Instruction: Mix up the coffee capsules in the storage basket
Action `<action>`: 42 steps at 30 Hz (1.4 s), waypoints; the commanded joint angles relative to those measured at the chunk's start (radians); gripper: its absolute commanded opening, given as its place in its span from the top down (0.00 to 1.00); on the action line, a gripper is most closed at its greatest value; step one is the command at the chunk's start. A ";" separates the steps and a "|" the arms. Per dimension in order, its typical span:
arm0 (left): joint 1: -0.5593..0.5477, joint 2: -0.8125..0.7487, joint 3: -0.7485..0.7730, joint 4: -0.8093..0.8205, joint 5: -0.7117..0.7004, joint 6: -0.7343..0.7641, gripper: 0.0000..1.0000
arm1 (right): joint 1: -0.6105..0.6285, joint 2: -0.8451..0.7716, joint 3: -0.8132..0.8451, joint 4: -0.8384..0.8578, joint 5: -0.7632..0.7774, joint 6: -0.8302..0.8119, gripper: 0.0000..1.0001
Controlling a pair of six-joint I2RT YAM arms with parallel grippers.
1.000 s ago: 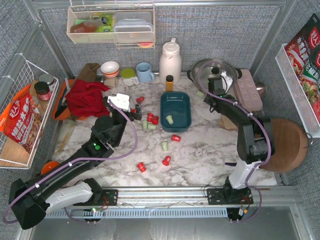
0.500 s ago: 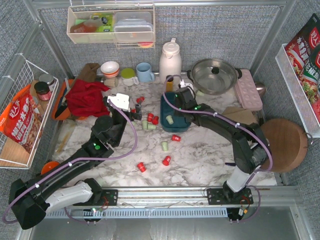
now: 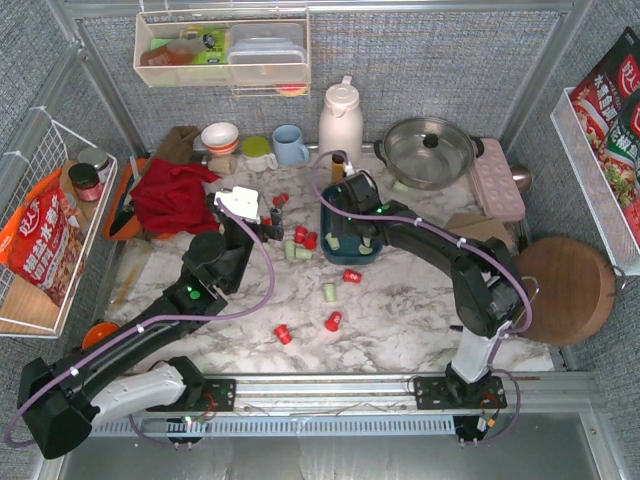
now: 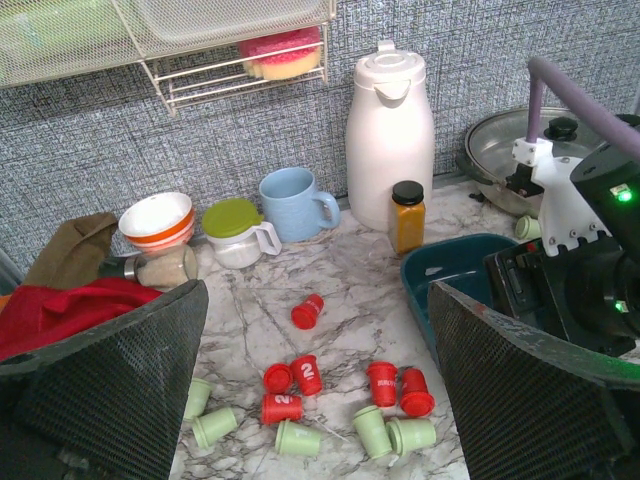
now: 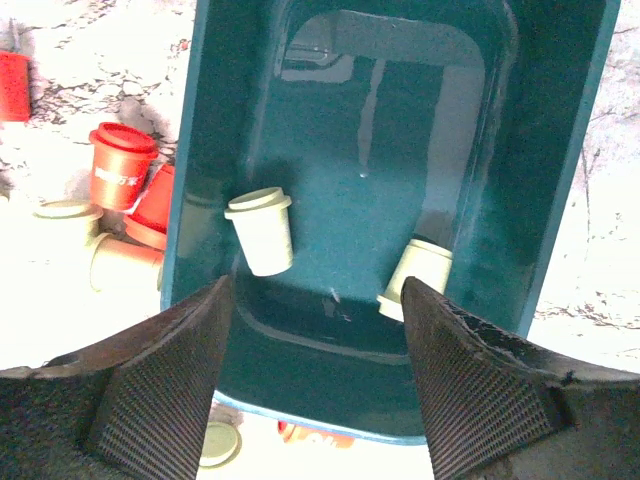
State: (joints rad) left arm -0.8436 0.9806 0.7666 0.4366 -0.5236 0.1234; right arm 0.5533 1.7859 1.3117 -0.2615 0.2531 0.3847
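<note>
The teal storage basket (image 3: 372, 212) lies right of centre. My right gripper (image 3: 347, 222) hovers over its left part, open and holding nothing. In the right wrist view the basket (image 5: 235, 110) holds two pale green capsules, one (image 5: 263, 230) on the left and one (image 5: 418, 275) by the right wall, both beyond the right gripper (image 5: 315, 285). My left gripper (image 3: 272, 222) stands open and empty over a cluster of red and green coffee capsules (image 3: 300, 240). In the left wrist view the left gripper (image 4: 315, 295) frames red capsules (image 4: 307, 374) and green capsules (image 4: 368, 430) on the marble.
Loose capsules lie nearer me: red (image 3: 352, 275), green (image 3: 329, 291), red (image 3: 333, 321), red (image 3: 284, 333). Along the back stand a white thermos (image 3: 340, 120), a black-lidded jar (image 3: 339, 163), a blue mug (image 3: 290, 143) and a steel pot (image 3: 430, 150). A red cloth (image 3: 175, 195) lies at the left.
My right arm swung from the pot at the back right to over the basket and opened its jaws. A second green capsule now lies in the basket. The left arm stayed still.
</note>
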 commanded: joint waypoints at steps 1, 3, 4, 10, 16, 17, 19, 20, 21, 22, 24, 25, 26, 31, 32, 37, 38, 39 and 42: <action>0.000 0.001 0.009 0.009 0.002 -0.004 0.01 | -0.014 -0.028 0.012 -0.032 0.017 -0.025 0.27; 0.000 0.003 0.008 0.010 0.002 -0.004 0.01 | -0.032 -0.046 0.007 -0.006 0.067 -0.028 0.27; -0.001 0.004 0.008 0.010 0.002 -0.004 0.01 | -0.042 -0.057 0.003 0.016 0.094 -0.030 0.27; -0.001 0.011 0.009 0.008 0.004 -0.006 0.01 | -0.113 -0.068 -0.064 0.310 0.301 -0.103 0.28; -0.001 0.010 0.010 0.005 0.004 -0.004 0.01 | -0.202 0.092 -0.012 0.492 0.372 -0.086 0.28; 0.000 0.008 0.011 0.006 0.002 -0.003 0.01 | -0.212 0.124 0.010 0.490 0.383 -0.079 0.28; 0.000 0.004 0.011 0.007 0.001 -0.001 0.01 | -0.236 0.186 0.052 0.474 0.413 -0.067 0.28; -0.001 0.001 0.011 0.007 0.001 -0.001 0.01 | -0.249 0.208 0.064 0.479 0.428 -0.057 0.28; 0.000 0.000 0.010 0.008 0.003 -0.001 0.01 | -0.261 0.226 0.070 0.487 0.436 -0.046 0.28; -0.001 -0.002 0.010 0.008 0.004 -0.001 0.01 | -0.275 0.241 0.073 0.499 0.432 -0.039 0.28; 0.000 -0.002 0.010 0.010 0.009 -0.004 0.01 | -0.299 0.271 0.086 0.505 0.401 -0.023 0.28; 0.000 -0.001 0.008 0.009 0.012 -0.005 0.01 | -0.309 0.286 0.096 0.496 0.385 -0.008 0.29; -0.001 0.003 0.009 0.010 0.015 -0.008 0.01 | -0.319 0.298 0.109 0.481 0.362 0.012 0.29; 0.000 0.031 0.012 0.002 0.021 -0.019 0.01 | -0.346 0.346 0.124 0.492 0.295 0.101 0.31; -0.001 0.037 0.013 0.000 0.020 -0.019 0.01 | -0.349 0.353 0.129 0.500 0.283 0.109 0.31; -0.001 0.054 0.014 -0.002 0.023 -0.022 0.01 | -0.358 0.394 0.192 0.480 0.237 0.132 0.32; -0.001 0.055 0.016 -0.004 0.023 -0.022 0.01 | -0.360 0.407 0.222 0.444 0.238 0.140 0.31; 0.000 0.057 0.016 -0.005 0.024 -0.023 0.01 | -0.363 0.419 0.250 0.406 0.238 0.148 0.31; 0.000 0.058 0.019 -0.009 0.023 -0.024 0.01 | -0.377 0.451 0.323 0.287 0.252 0.192 0.32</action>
State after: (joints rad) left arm -0.8436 1.0374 0.7742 0.4168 -0.5007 0.1043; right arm 0.1890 2.2055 1.5646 0.1555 0.5037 0.5110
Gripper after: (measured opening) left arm 0.992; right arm 0.685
